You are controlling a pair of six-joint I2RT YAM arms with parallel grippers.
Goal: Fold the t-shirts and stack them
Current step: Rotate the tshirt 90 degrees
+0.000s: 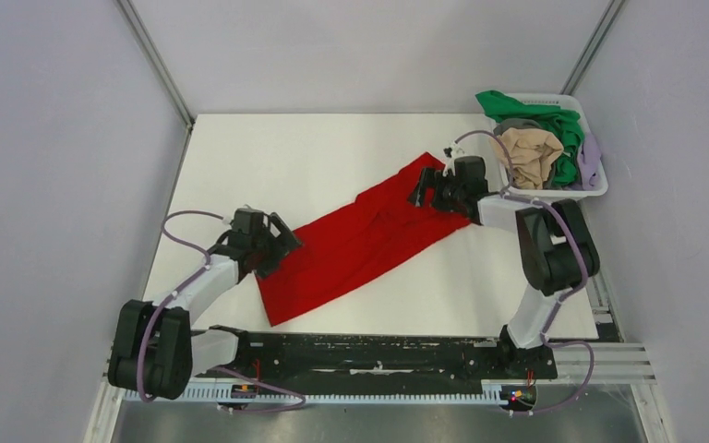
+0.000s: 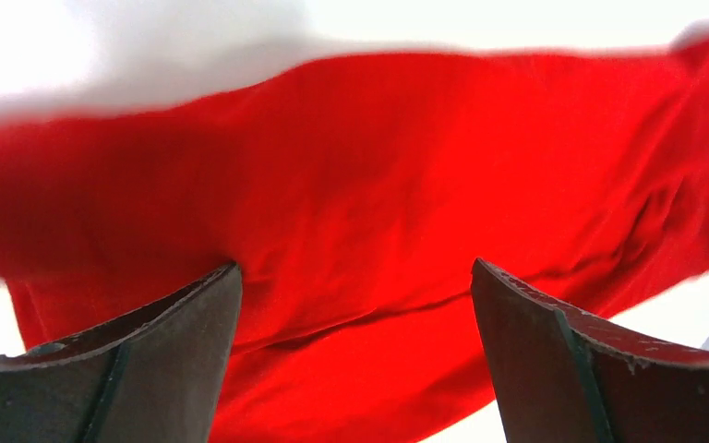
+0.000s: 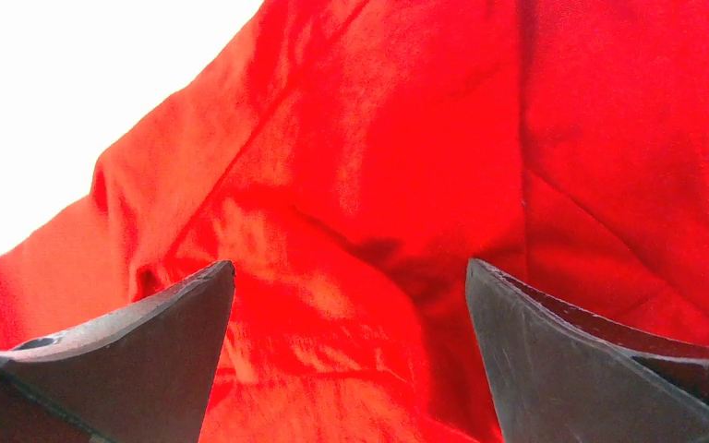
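A large bright red t-shirt [image 1: 360,242] lies stretched in a diagonal band across the white table, from near left to far right. My left gripper [image 1: 282,247] is open at the shirt's near-left edge; in the left wrist view the red cloth [image 2: 360,212] fills the space beyond its spread fingers [image 2: 175,360]. My right gripper [image 1: 422,191] is open at the shirt's far-right end; the right wrist view shows wrinkled red cloth [image 3: 378,185] between its spread fingers [image 3: 554,360]. Green [image 1: 563,129], beige [image 1: 531,152], grey [image 1: 517,123] and lavender [image 1: 591,157] shirts lie heaped in the basket.
A white slatted plastic basket [image 1: 577,192] stands at the table's far right, just behind the right arm. Grey walls close in the table on the left, back and right. A black rail [image 1: 378,351] with the arm bases runs along the near edge.
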